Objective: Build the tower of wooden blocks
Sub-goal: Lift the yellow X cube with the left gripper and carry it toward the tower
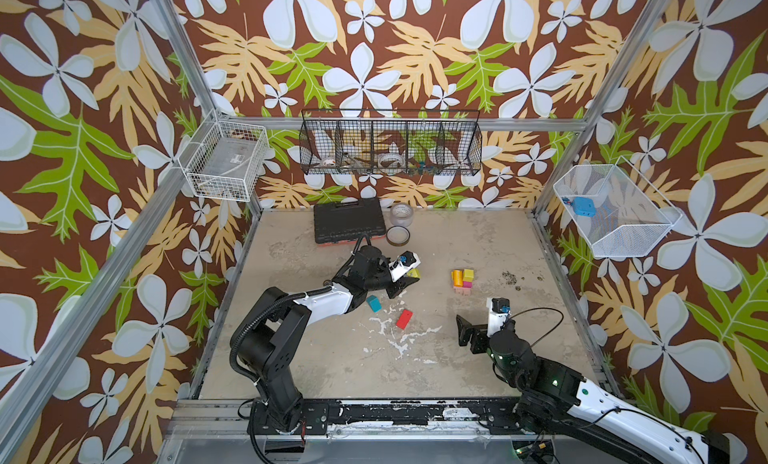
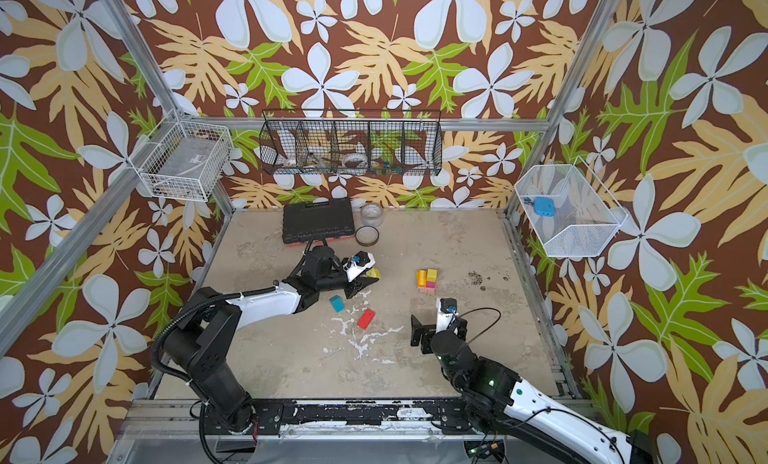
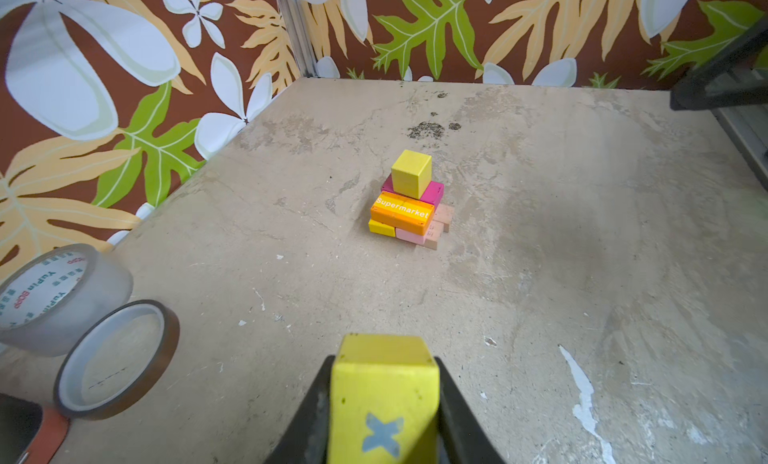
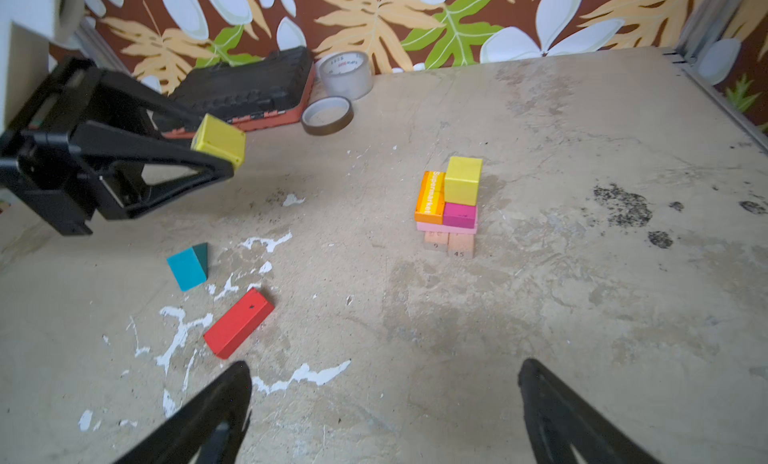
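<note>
Left gripper (image 4: 219, 150) pinching a yellow block (image 3: 384, 395) between its jaws, raised clear of the table (image 1: 519, 358); right gripper (image 4: 384, 372) spread wide and empty. The wood block tower (image 1: 462, 281), topped by a yellow cube (image 4: 463, 181), stands well ahead of the left claw and beyond the right claw's tips. A teal block (image 4: 189, 266) and a red block (image 4: 239, 322) lie loose between the two claws, nearer the left one.
</note>
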Action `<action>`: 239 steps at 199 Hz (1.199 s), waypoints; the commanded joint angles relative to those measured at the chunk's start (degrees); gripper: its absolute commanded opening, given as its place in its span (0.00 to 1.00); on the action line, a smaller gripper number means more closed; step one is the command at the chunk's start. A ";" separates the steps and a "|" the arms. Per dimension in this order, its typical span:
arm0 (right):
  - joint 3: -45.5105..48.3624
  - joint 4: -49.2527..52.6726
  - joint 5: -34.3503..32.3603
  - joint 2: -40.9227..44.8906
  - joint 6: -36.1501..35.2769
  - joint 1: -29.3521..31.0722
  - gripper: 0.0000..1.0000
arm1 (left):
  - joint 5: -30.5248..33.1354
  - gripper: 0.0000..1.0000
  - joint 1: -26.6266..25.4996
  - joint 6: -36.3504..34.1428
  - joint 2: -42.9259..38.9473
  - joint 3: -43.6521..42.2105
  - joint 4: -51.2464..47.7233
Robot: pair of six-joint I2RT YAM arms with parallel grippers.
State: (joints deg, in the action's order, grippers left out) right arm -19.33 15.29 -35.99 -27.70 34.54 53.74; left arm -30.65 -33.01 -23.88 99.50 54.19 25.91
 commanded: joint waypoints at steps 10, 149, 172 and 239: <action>1.49 1.73 -6.98 6.12 2.97 -0.01 1.00 | -4.95 0.00 0.12 -1.36 1.49 1.86 -0.20; 3.08 1.02 -1.48 8.27 3.73 -6.98 1.00 | -8.90 0.00 -4.24 -6.72 22.29 30.70 -16.33; 3.12 -0.05 7.48 5.89 2.91 -15.50 1.00 | -8.99 0.00 -4.29 -8.47 27.54 39.21 -23.18; 3.13 -0.48 12.70 3.80 2.72 -21.83 1.00 | -7.58 0.00 -5.52 -13.04 35.96 54.18 -35.84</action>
State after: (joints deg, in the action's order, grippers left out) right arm -16.19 16.25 -24.67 -23.81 38.04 31.92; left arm -37.82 -38.33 -34.57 133.34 104.33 -4.03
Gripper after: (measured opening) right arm 0.997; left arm 0.336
